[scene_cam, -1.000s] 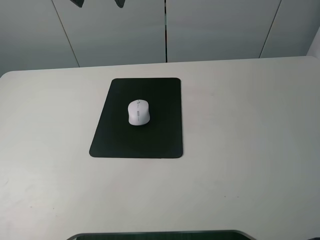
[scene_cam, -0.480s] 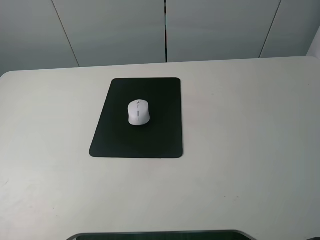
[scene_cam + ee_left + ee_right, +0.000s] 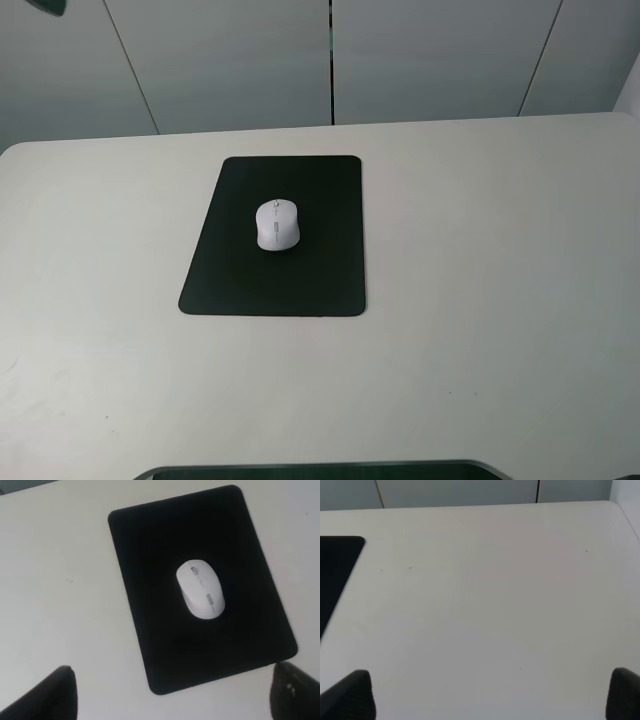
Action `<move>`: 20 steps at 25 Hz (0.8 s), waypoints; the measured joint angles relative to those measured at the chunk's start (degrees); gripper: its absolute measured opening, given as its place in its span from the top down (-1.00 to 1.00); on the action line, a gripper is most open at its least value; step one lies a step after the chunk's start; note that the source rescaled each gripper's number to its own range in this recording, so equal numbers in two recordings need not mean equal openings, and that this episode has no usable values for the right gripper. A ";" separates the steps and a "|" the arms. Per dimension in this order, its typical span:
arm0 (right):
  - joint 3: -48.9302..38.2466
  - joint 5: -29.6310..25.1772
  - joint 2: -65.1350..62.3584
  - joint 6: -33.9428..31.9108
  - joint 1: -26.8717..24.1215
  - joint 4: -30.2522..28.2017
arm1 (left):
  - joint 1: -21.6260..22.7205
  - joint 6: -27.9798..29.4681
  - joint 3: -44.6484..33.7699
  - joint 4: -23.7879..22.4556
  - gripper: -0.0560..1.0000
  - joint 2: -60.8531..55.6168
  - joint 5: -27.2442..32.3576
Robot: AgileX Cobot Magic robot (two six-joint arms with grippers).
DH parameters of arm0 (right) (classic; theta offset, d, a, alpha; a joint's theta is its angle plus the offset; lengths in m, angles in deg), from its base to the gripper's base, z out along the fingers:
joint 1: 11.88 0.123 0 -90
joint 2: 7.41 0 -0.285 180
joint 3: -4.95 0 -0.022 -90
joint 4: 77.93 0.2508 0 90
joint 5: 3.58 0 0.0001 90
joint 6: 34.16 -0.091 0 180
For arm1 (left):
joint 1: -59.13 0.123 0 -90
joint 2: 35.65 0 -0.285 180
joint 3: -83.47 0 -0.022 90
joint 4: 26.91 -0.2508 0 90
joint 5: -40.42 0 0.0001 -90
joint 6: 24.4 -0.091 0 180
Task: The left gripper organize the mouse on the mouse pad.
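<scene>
White mouse (image 3: 277, 224): rests near centre of black mouse pad (image 3: 240, 280) on tabletop (image 3: 480, 260), apparently placed. Left gripper (image 3: 172, 700): jaws wide apart, empty, above pad. Right gripper (image 3: 490, 697): jaws spread, empty.

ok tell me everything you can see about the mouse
The mouse is small, white and oval, apparently smooth plastic, with a grey scroll wheel, a centre seam and a small grey patch along its midline. It lies flat, right way up, near the middle of the black mouse pad, a little toward the far edge, its length roughly parallel to the pad's long sides. Only the pad touches it; no cable shows.
</scene>
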 joint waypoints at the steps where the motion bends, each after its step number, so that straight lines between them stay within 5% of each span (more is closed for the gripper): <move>1: 0.00 0.00 0.00 0.00 0.00 0.00 | 0.90 0.13 -1.15 0.00 -0.91 -1.52 0.12; 20: 0.00 0.00 0.00 0.00 0.00 0.00 | 14.74 -0.74 -24.98 2.21 -0.91 -35.06 1.25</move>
